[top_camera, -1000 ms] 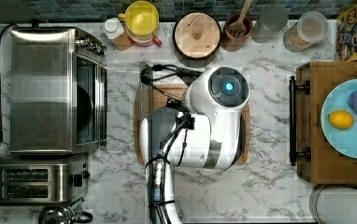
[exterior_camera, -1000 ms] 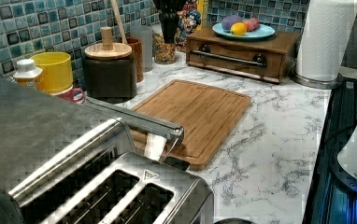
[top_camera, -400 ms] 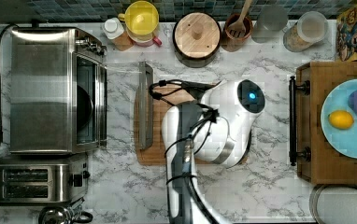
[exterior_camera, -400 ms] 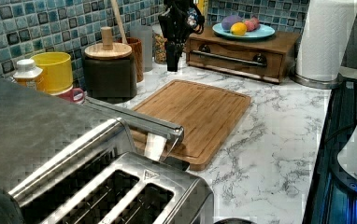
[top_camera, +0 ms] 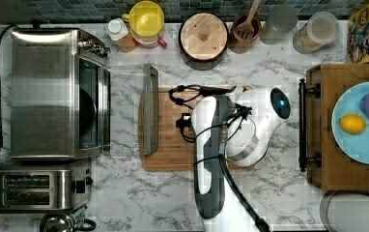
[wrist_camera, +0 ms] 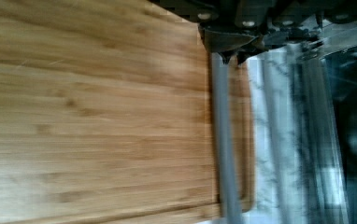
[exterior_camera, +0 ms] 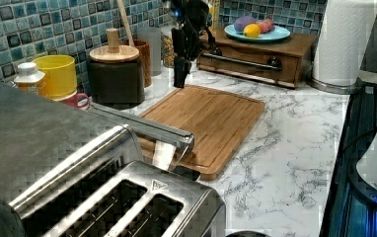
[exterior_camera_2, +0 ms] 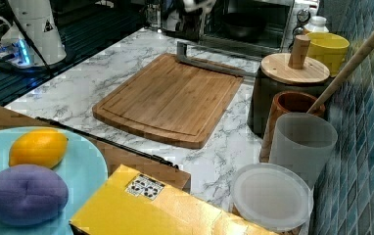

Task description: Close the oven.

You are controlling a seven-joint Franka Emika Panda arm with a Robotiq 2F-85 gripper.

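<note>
While the boxy stainless-steel toaster oven [top_camera: 57, 94] at the top view's left still has its glass door down flat, the black claw [exterior_camera: 180, 69], fingers close together and empty, has swung over the bamboo cutting board [top_camera: 177, 145] toward the bar handle [top_camera: 149, 108]; closing remains undone.

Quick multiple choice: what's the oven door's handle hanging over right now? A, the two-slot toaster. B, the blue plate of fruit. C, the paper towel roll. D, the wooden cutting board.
D: in the top view the oven door lies open and flat, its bar handle over the left edge of the cutting board.
</note>
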